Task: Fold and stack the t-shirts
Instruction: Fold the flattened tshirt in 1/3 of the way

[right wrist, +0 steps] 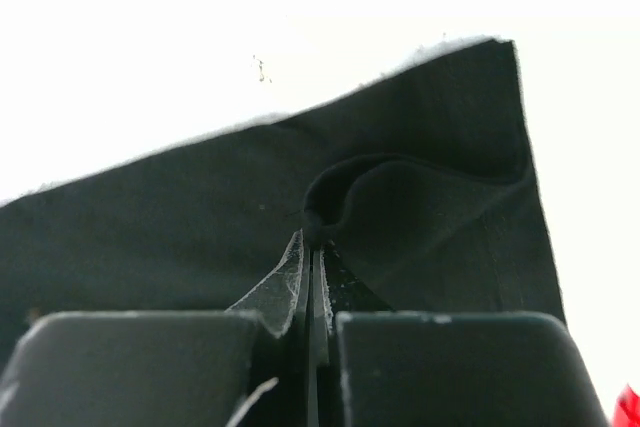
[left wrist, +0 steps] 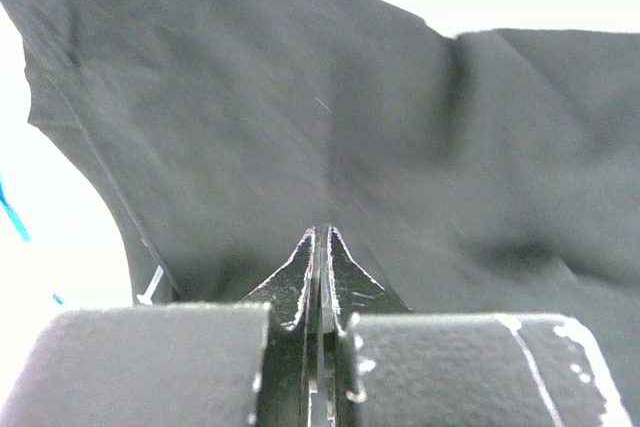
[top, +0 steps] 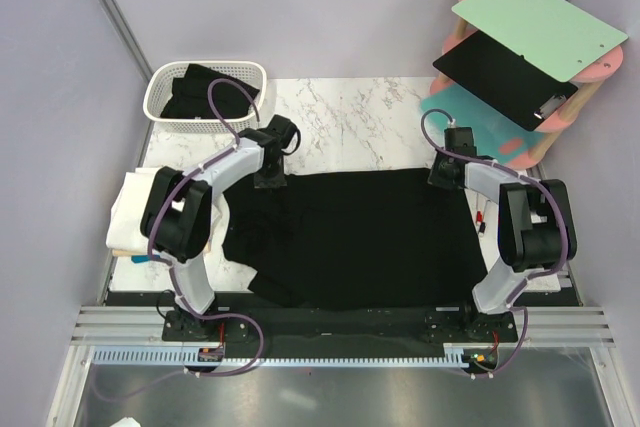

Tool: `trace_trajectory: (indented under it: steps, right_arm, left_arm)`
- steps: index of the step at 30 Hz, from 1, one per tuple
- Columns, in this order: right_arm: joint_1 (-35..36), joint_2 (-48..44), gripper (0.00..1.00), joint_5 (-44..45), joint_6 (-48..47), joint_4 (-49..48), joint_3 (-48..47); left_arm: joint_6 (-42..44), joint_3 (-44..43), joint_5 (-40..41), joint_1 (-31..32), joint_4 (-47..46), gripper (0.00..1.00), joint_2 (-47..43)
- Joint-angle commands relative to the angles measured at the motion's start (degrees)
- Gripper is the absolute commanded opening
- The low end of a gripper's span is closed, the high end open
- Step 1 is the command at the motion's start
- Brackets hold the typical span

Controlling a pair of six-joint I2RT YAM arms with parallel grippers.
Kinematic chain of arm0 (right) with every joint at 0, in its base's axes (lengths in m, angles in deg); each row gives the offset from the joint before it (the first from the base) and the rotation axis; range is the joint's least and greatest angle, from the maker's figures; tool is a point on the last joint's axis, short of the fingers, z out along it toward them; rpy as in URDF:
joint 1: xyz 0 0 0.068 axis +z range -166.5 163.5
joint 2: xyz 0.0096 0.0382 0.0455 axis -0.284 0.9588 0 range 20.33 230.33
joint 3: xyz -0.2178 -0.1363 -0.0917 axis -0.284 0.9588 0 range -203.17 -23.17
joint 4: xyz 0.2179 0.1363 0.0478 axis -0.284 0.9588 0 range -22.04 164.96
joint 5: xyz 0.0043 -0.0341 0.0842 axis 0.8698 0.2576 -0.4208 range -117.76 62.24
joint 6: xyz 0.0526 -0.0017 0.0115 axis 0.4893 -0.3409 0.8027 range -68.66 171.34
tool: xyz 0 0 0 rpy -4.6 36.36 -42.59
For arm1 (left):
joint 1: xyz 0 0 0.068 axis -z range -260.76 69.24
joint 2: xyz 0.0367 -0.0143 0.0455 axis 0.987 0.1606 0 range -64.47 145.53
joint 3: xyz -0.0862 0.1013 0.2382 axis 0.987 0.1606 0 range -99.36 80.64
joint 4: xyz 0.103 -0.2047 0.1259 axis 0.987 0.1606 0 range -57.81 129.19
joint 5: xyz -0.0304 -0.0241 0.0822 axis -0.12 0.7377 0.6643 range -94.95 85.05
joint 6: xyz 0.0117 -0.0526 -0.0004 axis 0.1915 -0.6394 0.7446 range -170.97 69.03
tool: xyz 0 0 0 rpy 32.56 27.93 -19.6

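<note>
Seen from above, one black t-shirt (top: 370, 237) lay spread on the marble table (top: 350, 117), between the two arms. Its right side was flat and straight-edged. Its left side was bunched and rumpled. Its long axis appeared to run left to right across the table.

The left pincer (top: 270, 183) sat at the shirt's far left corner and the right pincer (top: 441, 176) at its far right corner. Each arm was nearest its own corner, and neither was better placed than the other. From both pincers, the body of the shirt stretched away toward the near edge of the table, where the arm bases stood.

In the left wrist view, the two fingers were pressed together, and dark cloth rose in a tent from their tips. In the right wrist view, the fingers were likewise together, with a small pucker of cloth caught at their tips, close to the shirt's square corner. Both looked clamped on the far edge.

A pile of pale t-shirts (top: 130, 209) rested at the table's left edge. A white basket (top: 160, 107) at the far left held more black cloth.

The likely next move was to adjust the far edge with a short pull.
</note>
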Motion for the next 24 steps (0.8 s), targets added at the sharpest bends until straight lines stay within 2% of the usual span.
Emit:
trace_trajectory:
  steps: [1, 6, 13, 19, 24]
  right_arm:
    - [1.1, 3.9, 0.00, 0.2, -1.3, 0.9, -3.0]
    - [1.7, 6.0, 0.00, 1.2, -1.3, 1.5, -3.9]
    - [2.2, 11.1, 0.00, 3.3, -0.6, 2.8, -8.2]
    - [2.4, 17.9, 0.00, 3.3, -0.2, 3.6, -15.0]
    - [2.5, 21.6, 0.00, 4.4, 0.2, 3.8, -18.5]
  left_arm:
    - [0.7, -2.0, -0.2, -3.5, -0.1, 0.02, 3.1]
    - [-0.1, 0.3, -1.4, -5.6, -0.2, 0.02, 4.7]
    - [0.1, -3.9, -3.7, -7.5, -0.1, 0.02, 12.5]
    - [0.5, -13.8, -5.3, -10.2, 1.9, 0.02, 20.0]
    - [1.8, -27.4, -4.0, -12.2, 6.4, 0.02, 27.9]
